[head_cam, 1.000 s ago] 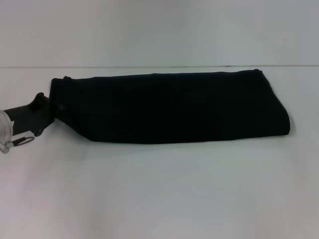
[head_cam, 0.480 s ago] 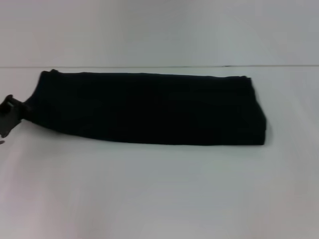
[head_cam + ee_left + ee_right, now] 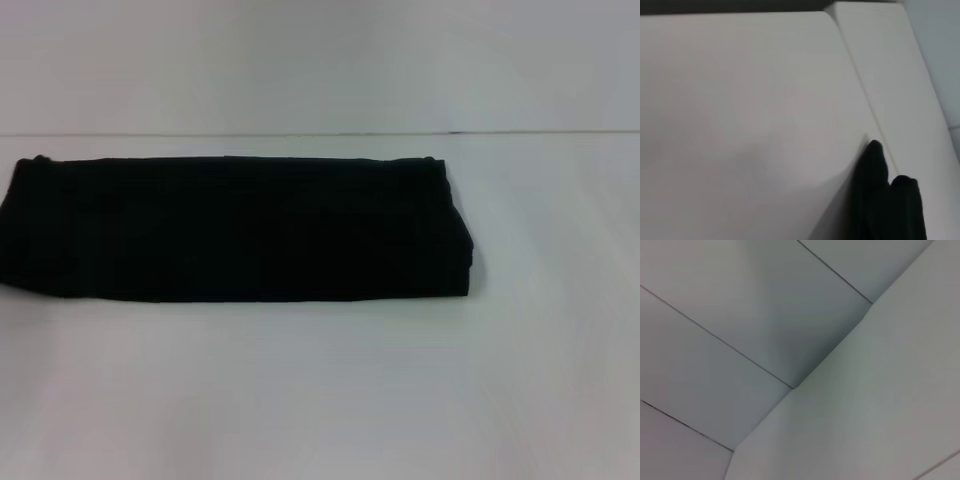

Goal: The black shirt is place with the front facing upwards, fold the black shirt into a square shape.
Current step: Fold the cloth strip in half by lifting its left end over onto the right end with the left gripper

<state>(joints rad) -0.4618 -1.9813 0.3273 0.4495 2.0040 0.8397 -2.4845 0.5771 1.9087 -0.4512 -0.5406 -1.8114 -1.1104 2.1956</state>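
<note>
Head view shows the black shirt (image 3: 235, 228) folded long on the table (image 3: 320, 390), no fingers visible

Surface: a plain white table (image 3: 320, 390) spread before me, its far edge a straight line across my head view.
On it: the black shirt (image 3: 235, 228) lay flat — folded into a long band running left to right, nearer the far edge than the near one.
Shirt's left end: it reached the left border of my head view, so I could not see where it stopped.
Shirt's right end: a folded edge with layers stacked, ending right of centre.
Left wrist view: white table top (image 3: 740, 125) with a dark bunch of the shirt (image 3: 885, 200) resting on it — near a seam between two panels.
</note>
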